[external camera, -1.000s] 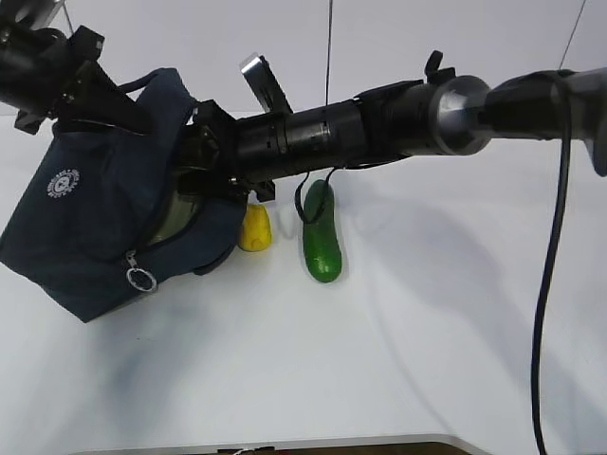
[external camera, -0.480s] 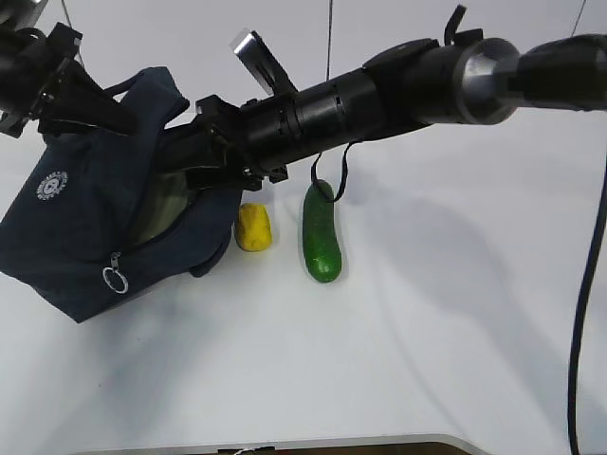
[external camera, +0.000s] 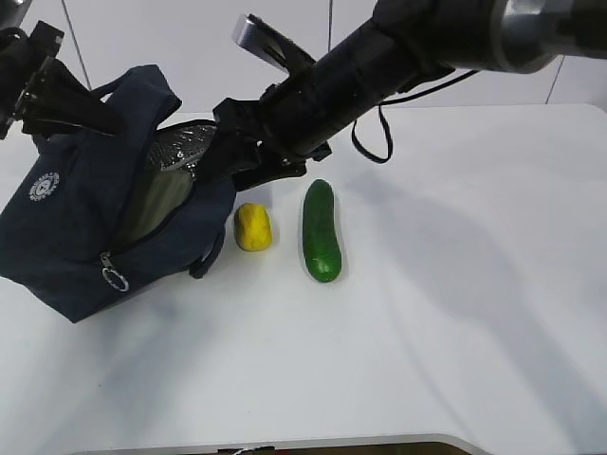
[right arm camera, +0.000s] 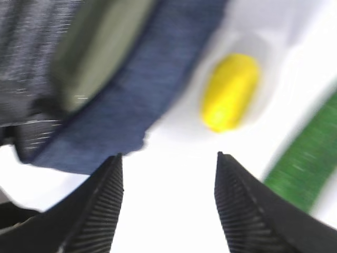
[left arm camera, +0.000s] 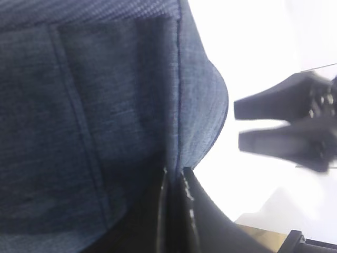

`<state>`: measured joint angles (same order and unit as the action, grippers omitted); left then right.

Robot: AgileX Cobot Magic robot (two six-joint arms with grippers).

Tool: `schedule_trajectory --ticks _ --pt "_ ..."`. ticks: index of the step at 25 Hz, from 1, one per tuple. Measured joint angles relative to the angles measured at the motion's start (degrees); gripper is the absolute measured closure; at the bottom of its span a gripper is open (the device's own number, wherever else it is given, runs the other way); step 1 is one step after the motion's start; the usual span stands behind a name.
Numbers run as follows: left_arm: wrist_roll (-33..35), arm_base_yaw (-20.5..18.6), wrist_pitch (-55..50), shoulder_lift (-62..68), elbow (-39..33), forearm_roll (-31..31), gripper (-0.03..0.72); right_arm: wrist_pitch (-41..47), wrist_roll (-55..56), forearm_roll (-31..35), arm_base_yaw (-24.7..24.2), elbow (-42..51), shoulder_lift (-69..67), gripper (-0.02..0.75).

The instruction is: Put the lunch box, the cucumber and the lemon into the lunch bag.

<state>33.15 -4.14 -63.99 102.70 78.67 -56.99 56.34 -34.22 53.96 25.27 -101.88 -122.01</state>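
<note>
Round white logo [external camera: 44, 187] on the left face of the lunch bag [external camera: 85, 237]; its lettering is illegible.

Two black robot arms
The right gripper [right arm camera: 168, 203] has ribbed black fingers [right arm camera: 97, 211] (a loose black cable behind the claw).

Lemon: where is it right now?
In the exterior view the lemon lies on the table, left of centre, between the bag and the cucumber, touching neither.
</note>
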Motion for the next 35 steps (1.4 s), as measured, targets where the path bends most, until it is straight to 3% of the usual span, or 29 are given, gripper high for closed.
schedule_trajectory --ticks 8,12,16,20,27,35 --pt "0.00 0.00 -0.14 0.00 0.00 0.22 0.702 2.31 21.22 -23.91 0.00 -3.66 2.51 0.293" --pt "0.00 0.00 -0.14 0.00 0.00 0.26 0.702 3.18 27.65 -30.40 0.00 -3.91 2.46 0.293" --pt "0.00 0.00 -0.27 0.00 0.00 0.35 0.702 3.18 32.12 -35.23 0.00 -3.91 2.46 0.289" --pt "0.00 -0.04 -1.18 0.00 0.00 0.35 0.702 1.53 35.02 -39.14 0.00 -3.91 1.84 0.232" --pt "0.00 -0.04 -1.90 0.00 0.00 1.14 0.702 -5.24 36.19 -40.17 0.00 -3.91 -0.61 0.204" --pt "0.00 -0.04 -3.01 0.00 0.00 2.59 0.702 -6.18 38.18 -44.47 0.00 -4.15 -4.59 0.204"
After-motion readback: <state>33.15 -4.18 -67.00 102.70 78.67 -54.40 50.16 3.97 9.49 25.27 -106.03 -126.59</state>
